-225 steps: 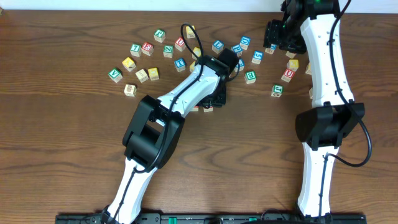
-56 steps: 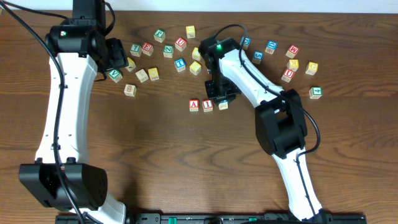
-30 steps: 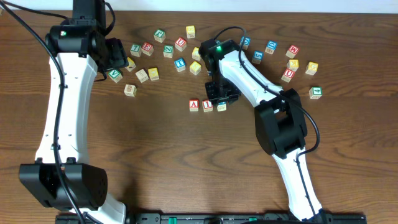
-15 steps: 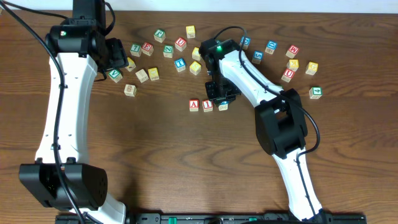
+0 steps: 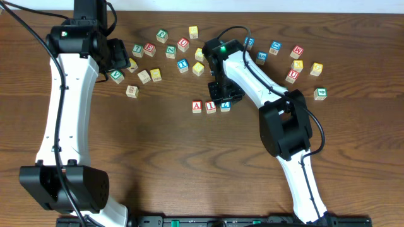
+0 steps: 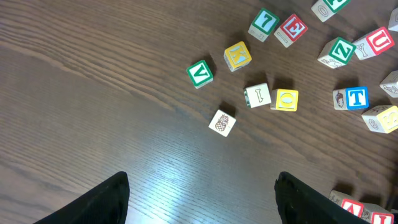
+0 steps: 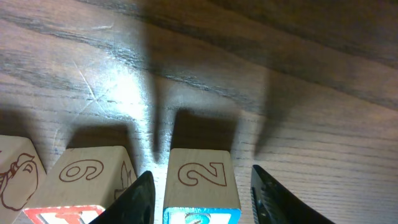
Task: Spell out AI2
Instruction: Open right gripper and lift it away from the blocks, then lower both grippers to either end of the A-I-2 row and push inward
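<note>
Since half a second ago the 2 cube point(image 5: 225, 106) shows a blue face overhead instead of a pale one, ending the row A, I, 2.
On the worktop point(image 5: 189, 164) the A cube point(image 5: 197, 106) lies at 9 o'clock of the I cube point(image 5: 210, 107), and the 2 cube sits just beside it at 3 o'clock. Straddling the 2 cube, the right tool point(image 7: 202, 179) has its jaws parted with a gap showing and grips nothing. At 10 o'clock the left tool point(image 6: 202, 186) hangs wide open and empty above loose cubes point(image 6: 288, 99).

The whole table point(image 5: 189, 164) is seen from straight above by the overhead camera, scattered cubes point(image 6: 285, 99) are viewed from well above by the downward-facing left wrist camera, and the "2" cube point(image 7: 200, 180), shared with the overhead view, is framed at close range by the right wrist camera.
</note>
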`<state>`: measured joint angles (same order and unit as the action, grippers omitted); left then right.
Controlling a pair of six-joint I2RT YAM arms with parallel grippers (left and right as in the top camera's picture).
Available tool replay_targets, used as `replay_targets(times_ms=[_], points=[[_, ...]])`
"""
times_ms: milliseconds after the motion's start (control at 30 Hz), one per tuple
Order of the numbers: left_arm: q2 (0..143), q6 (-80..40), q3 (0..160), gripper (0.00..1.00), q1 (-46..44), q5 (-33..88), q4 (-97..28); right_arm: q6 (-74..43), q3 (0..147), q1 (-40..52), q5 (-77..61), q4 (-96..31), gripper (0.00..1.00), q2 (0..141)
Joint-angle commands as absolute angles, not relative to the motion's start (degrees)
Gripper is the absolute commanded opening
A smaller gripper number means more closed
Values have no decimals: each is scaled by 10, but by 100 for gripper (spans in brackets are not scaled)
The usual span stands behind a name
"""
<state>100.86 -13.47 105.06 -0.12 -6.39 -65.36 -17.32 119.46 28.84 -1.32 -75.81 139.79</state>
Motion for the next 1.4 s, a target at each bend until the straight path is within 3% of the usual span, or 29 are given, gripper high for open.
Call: replay_targets(times_ms=[0,267,567,933,1367], points=[[1009,-132,1054,74,-1,-71,-653,-166,1209,284,-13,-761,45,1397],[1009,-132,1054,74,-1,-71,-653,-156,1237,280,-13,-775,43,1366],[1009,-132,1053,73,-1,-14,-667,-149,1237,246,-12,-794,48,1243],[1009,-134,967,55,-14,21,-679,-141,1191,195,-18,-838,44,1222],[1055,-151,863,32,-123,56,-557,-159,995,198,-67,-648,36,1222]])
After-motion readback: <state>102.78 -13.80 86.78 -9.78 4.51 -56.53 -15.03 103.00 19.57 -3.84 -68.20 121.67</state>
